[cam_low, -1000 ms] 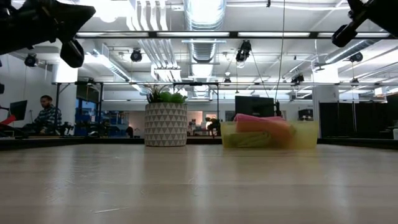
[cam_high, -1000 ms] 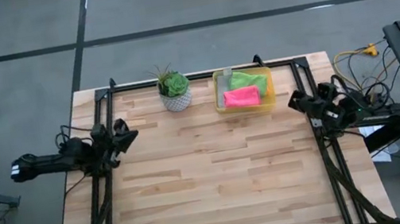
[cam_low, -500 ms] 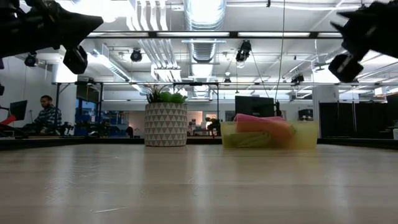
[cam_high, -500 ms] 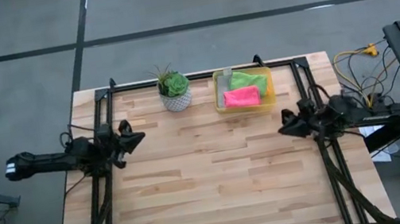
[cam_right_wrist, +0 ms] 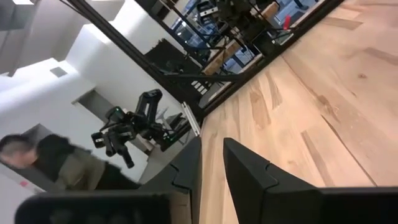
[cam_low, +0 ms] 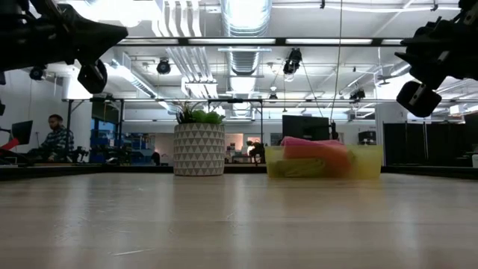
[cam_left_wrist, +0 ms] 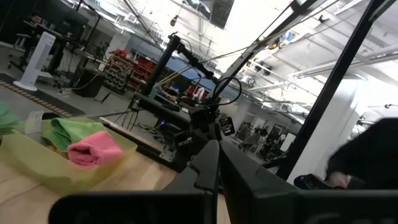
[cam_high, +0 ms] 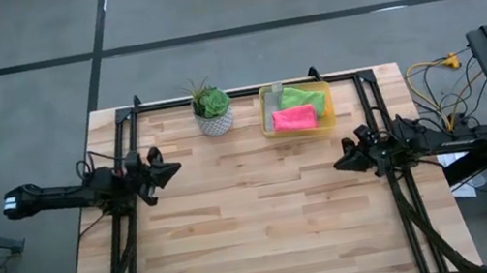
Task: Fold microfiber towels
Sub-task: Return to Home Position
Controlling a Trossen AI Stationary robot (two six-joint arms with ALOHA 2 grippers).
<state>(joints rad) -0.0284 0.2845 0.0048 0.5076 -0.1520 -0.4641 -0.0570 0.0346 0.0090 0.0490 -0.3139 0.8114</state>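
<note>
We've got pink towel and green towel in the yellow bin beside the plant; left pincer together, right pincer slightly apart.

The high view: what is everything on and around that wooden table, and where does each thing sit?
table: one, pale wood, under both arms.
yellow bin: one, see-through yellow, at the far edge, right of centre.
pink towel: one, hot pink, folded, on top in the bin.
green towel: one, bright green, in the bin behind the pink one.
potted plant: one, green in a white patterned pot, left of the bin.
person: one, seated far behind the table.
left gripper: dark, empty, shut, above the left side.
right gripper: dark, empty, fingers slightly apart, above the right side.
</note>
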